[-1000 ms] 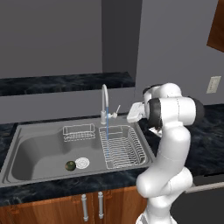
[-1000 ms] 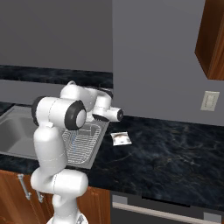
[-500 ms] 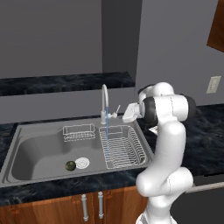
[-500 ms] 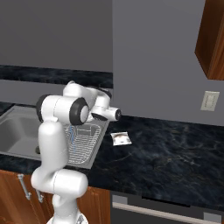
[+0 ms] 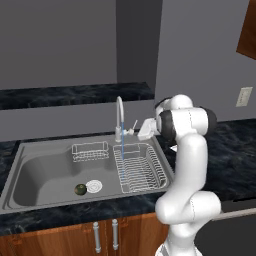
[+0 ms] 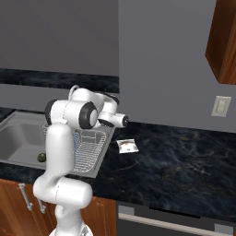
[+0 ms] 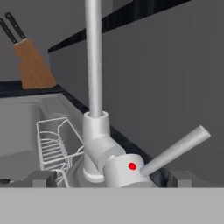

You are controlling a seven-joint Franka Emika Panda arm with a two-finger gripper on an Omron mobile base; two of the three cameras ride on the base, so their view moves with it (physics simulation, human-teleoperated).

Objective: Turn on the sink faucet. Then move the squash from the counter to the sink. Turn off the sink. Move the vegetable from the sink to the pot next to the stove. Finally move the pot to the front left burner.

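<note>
Water runs in a thin blue stream from the sink faucet (image 5: 120, 117) into the wire rack (image 5: 142, 170) in the right side of the sink (image 5: 30, 170). The squash (image 5: 80, 189), a small dark green ball, lies on the basin floor beside the round drain (image 5: 94, 186); it also shows past my arm (image 6: 41, 157). My gripper (image 5: 141, 131) is open just right of the faucet's lever (image 5: 134, 124). In the hand view my gripper (image 7: 111, 179) has the faucet base (image 7: 116, 168) between its wide-set fingertips (image 7: 41, 177), with the lever (image 7: 175, 151) angled up to the right.
A small white packet (image 6: 126, 145) lies on the black counter (image 6: 175, 161) right of the sink. A little wire basket (image 5: 90, 151) hangs at the basin's back. A knife block (image 7: 33, 65) stands far behind the faucet. A steel appliance front with a bar handle (image 6: 175, 221) sits below the counter.
My arm has swung left, bringing the hand closer to the faucet's lever. The squash has stayed beside the drain, and the gripper has stayed open.
</note>
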